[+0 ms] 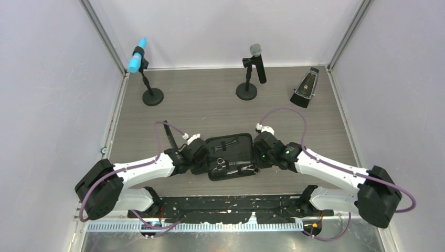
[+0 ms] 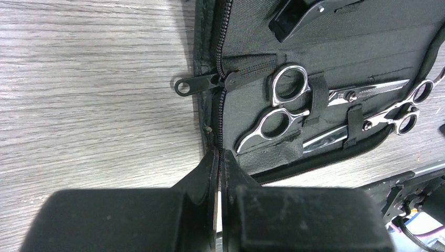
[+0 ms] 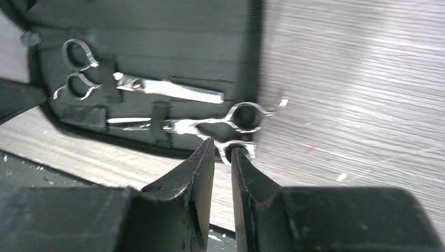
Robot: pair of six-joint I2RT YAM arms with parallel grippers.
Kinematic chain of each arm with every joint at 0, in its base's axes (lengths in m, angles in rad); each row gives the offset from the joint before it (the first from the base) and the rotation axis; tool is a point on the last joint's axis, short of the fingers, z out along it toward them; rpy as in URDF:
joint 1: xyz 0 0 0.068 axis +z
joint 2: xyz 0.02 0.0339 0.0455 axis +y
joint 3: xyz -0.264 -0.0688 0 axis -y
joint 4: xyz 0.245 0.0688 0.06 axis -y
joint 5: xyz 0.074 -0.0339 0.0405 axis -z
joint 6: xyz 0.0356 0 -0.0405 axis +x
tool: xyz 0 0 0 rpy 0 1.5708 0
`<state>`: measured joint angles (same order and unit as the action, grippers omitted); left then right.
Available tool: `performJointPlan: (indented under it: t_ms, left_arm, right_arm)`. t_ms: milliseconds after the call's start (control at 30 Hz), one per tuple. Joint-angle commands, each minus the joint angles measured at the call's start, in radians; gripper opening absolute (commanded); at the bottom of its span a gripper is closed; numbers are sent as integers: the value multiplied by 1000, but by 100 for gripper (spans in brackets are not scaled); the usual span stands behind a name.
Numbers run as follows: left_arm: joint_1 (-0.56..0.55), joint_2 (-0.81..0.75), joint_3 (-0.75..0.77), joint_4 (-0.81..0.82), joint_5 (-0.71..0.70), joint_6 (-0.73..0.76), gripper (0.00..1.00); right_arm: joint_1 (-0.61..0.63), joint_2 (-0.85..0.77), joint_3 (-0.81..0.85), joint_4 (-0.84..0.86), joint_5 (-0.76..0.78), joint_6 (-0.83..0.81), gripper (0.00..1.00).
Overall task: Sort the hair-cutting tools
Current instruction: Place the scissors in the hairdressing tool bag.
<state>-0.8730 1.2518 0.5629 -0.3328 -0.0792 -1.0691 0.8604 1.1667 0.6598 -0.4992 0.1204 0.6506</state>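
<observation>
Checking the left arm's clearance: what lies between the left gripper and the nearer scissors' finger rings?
Only the zip case: its zipper edge and black lining separate the left gripper from the nearer scissors, seen in the left wrist view.

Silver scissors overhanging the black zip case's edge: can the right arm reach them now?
Probably yes: the right gripper sits at the silver scissors' handle rings, jaws slightly apart, nothing in the way.
</observation>
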Motion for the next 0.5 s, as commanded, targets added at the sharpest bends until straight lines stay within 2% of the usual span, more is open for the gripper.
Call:
performJointPlan:
  t_ms: [0,100,467]
  left_arm:
    - [-4,-21,27,11,-31,-4,0]
    - [-4,-23,29,11,-31,-4,0]
    - [-4,-19,32,6,-32,-2,0]
  right_arm:
    - [-82,-82,-60,-38,-19,-52,29]
    - [-118,-100,-87,-29,-62,-69,30]
    - [-127,-29,-119,45,-152,-86,31]
